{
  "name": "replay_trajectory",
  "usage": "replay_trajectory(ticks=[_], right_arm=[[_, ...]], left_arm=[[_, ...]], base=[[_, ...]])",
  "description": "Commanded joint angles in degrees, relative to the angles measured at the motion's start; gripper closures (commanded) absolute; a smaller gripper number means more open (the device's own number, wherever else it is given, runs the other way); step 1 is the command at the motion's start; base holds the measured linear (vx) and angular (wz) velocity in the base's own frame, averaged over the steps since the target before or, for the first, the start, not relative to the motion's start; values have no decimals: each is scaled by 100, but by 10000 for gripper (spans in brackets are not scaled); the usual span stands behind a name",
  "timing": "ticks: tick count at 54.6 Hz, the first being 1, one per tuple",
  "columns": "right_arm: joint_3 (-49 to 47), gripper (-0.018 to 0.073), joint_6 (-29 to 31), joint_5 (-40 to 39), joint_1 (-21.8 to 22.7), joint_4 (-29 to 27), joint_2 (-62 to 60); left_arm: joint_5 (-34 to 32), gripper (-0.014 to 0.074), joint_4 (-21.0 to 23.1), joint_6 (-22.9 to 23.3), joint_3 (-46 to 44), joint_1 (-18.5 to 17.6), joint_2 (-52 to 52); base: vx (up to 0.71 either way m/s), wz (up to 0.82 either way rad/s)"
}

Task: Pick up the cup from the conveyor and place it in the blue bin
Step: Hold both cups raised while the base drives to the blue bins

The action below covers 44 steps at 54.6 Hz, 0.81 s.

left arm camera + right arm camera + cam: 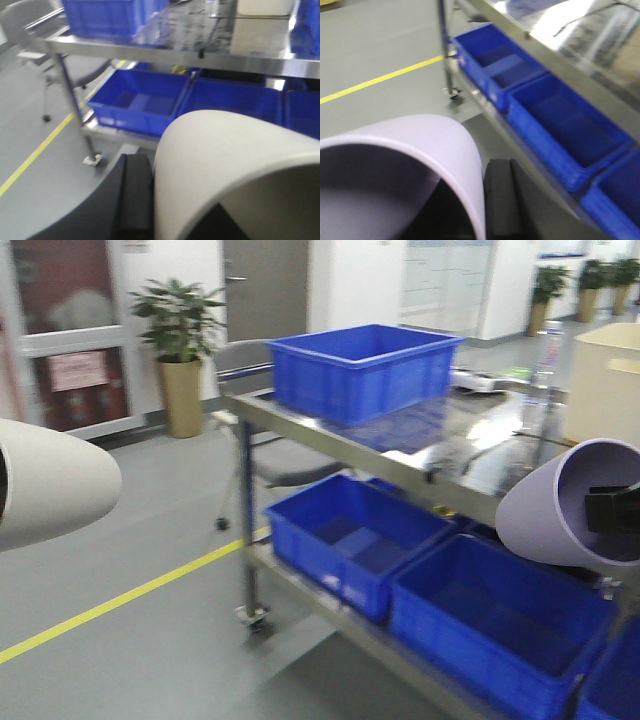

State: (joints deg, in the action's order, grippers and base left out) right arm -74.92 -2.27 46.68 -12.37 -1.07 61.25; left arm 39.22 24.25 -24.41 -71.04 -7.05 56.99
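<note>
The steel trolley (330,440) fills the middle and right of the scene. The deep blue bin (350,390) stands on the far-left end of its top shelf, with shallower lower bins (320,560) on the shelf beneath. The conveyor is not in view.

2 cups hang in the air on the near side of the trolley, both lying sideways. The cream cup (50,480) is at the near left, well apart from the blue bin. The lilac cup (580,505) is at the near right, its open mouth facing right. Both are plain, matt and smooth-walled, though the pictures are blurred.

They look light and stiff but thin, so a hard squeeze could flex them and a loose one could let them swivel. The wall at the rim seems the sound place to hold.

The left gripper (160,215) pinches the cream cup's wall. The right gripper (482,210) does likewise on the lilac cup, with 1 finger inside.
</note>
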Motion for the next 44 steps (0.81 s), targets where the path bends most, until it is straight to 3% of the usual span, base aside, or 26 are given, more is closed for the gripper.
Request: replay_trajectory(ticks=[1, 24, 44], right_arm=[[-175, 568, 31, -477, 16, 45, -99], [-175, 568, 31, -472, 16, 46, -99], [-175, 568, 31, -472, 16, 46, -99]], left_arm=[[-448, 604, 179, 9, -193, -41, -72], [-448, 604, 179, 9, -193, -41, -72], [-448, 604, 179, 9, -193, -41, -72]], base=[[42, -72], [38, -77], [33, -45]])
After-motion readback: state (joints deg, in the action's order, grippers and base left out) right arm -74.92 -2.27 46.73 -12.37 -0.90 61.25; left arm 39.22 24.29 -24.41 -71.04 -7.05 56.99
